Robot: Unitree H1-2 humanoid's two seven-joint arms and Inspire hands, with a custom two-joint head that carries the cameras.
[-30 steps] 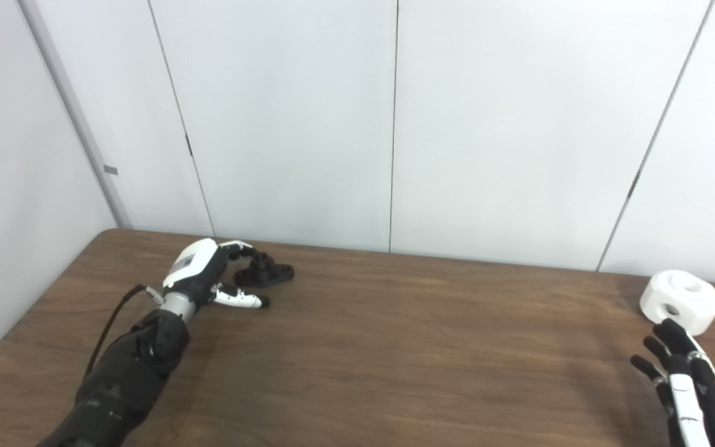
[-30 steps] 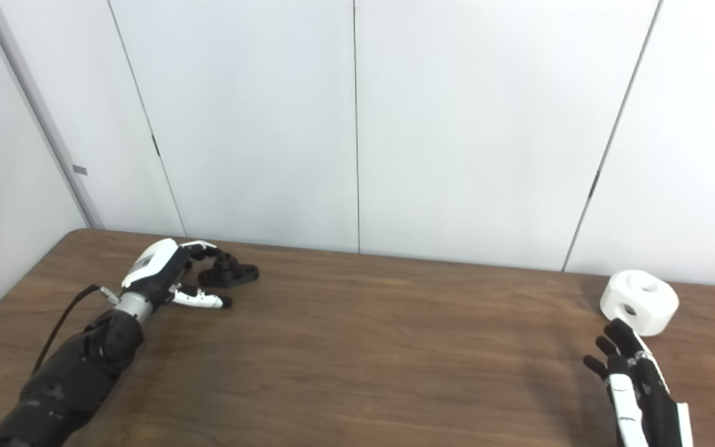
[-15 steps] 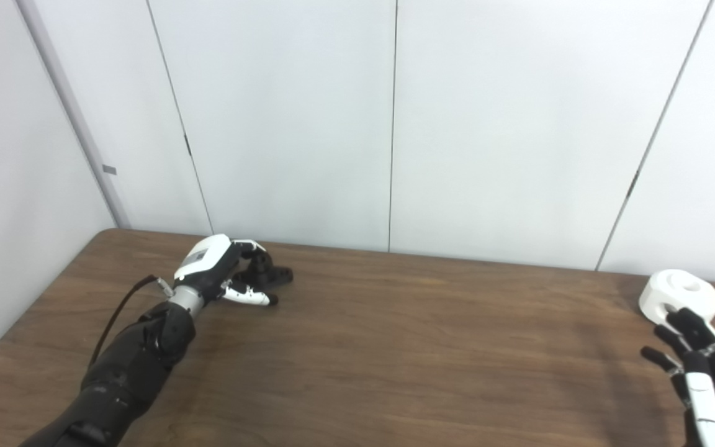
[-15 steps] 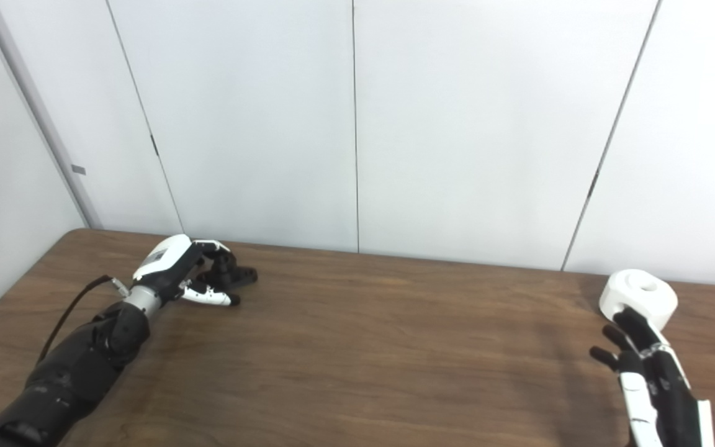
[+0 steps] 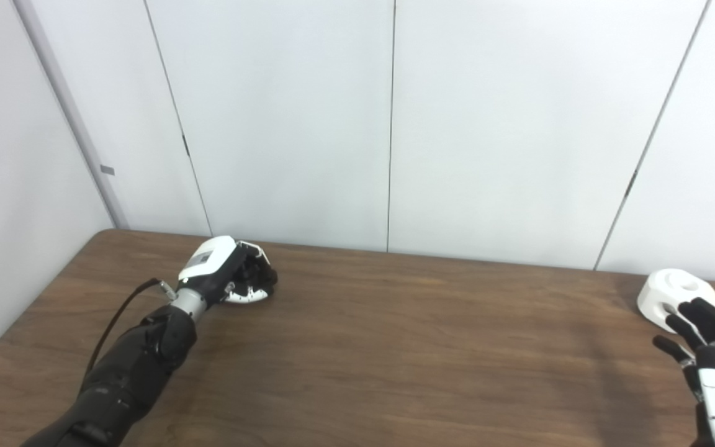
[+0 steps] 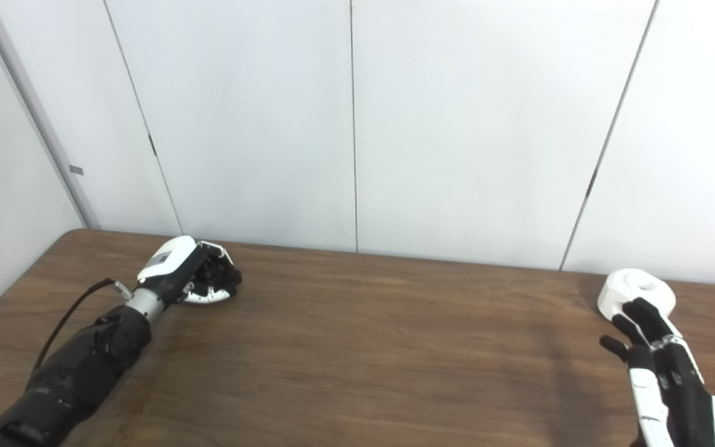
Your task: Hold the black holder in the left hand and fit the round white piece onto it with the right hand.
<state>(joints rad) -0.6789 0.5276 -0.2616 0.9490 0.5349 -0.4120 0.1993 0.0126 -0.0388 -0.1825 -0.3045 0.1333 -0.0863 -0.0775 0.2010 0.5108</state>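
Near the table's (image 5: 395,347) far-left corner, the left hand (image 5: 227,279) clamps the holder (image 5: 258,274); right hand (image 6: 658,347), fingers apart, must next close around the white piece (image 6: 634,287).

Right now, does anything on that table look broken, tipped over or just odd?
Nothing stands out. The round white piece sits flat near the right hand; the left hand is curled over the black holder.

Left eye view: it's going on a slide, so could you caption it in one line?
Left hand closed around the black holder on the table; right hand, fingers spread, reaching the round white piece.
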